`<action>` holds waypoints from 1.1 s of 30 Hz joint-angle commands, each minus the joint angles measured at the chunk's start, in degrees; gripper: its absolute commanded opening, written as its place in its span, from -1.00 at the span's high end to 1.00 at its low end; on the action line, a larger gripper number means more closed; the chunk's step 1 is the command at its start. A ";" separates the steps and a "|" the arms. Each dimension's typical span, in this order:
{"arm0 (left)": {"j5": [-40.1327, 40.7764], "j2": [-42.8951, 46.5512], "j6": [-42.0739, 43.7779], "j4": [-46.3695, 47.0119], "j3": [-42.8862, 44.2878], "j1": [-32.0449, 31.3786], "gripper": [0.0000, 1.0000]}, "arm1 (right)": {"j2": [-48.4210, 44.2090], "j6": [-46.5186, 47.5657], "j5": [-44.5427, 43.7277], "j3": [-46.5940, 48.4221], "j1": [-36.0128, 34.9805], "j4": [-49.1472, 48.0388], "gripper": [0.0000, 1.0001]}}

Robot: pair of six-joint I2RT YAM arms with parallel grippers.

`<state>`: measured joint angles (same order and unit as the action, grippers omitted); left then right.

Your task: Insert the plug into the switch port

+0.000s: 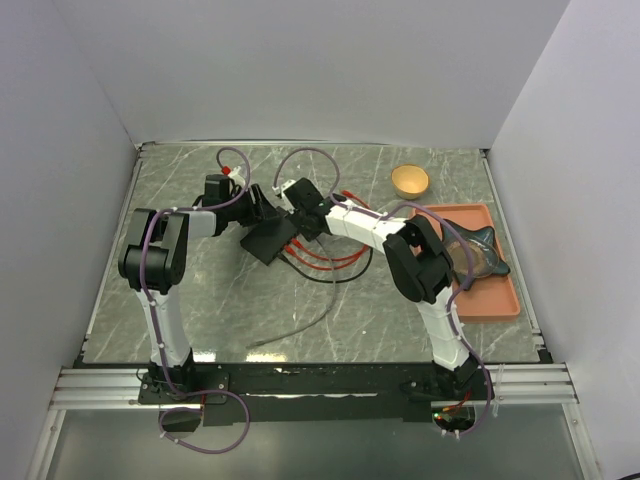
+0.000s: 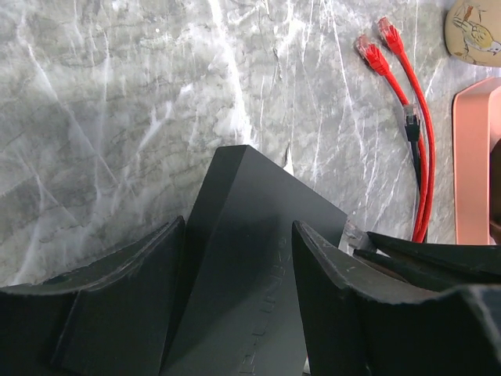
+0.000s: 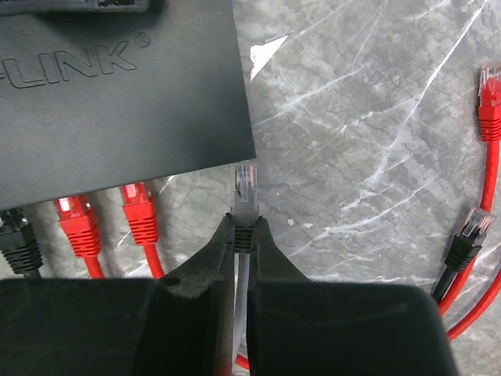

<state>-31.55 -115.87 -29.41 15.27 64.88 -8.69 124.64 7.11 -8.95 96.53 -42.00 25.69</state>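
Note:
The flat black switch box (image 3: 117,94) lies under my right wrist. Its port edge faces my fingers, with two red plugs (image 3: 139,213) and a black plug (image 3: 17,243) in it. The sockets themselves are hidden under that edge. My right gripper (image 3: 245,223) is shut on the boot of a grey cable. Its clear plug (image 3: 246,182) points at the box edge near the right corner, with the tip just at the edge. My left gripper (image 2: 239,223) is shut on the switch box (image 2: 250,258), one finger on each side. In the top view both grippers, left (image 1: 262,212) and right (image 1: 305,218), meet at the box (image 1: 268,242).
An orange tray (image 1: 495,300) holding a dark object (image 1: 478,255) stands at the right, with a round wooden dish (image 1: 409,181) behind it. Loose red cables (image 1: 330,262) and a grey cable (image 1: 300,325) lie in front of the box. Spare red (image 3: 489,102) and black (image 3: 470,235) plugs lie to the right.

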 commanded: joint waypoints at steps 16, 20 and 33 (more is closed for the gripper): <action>-2.73 -1.20 0.14 1.08 1.65 -0.10 -0.23 | 1.49 -0.96 -0.63 4.81 -2.21 0.06 1.00; -2.90 -1.37 0.05 1.17 1.48 -0.10 -0.23 | 0.34 -1.66 0.16 4.19 -2.39 -0.64 1.00; -3.78 -1.81 0.93 0.82 1.56 -0.01 -0.23 | -0.36 -2.46 -0.28 4.81 -2.91 -2.40 1.00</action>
<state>-32.32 -116.14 -29.32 15.68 64.97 -8.47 126.78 5.56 -8.78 98.70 -43.97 27.94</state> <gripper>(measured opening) 0.616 0.071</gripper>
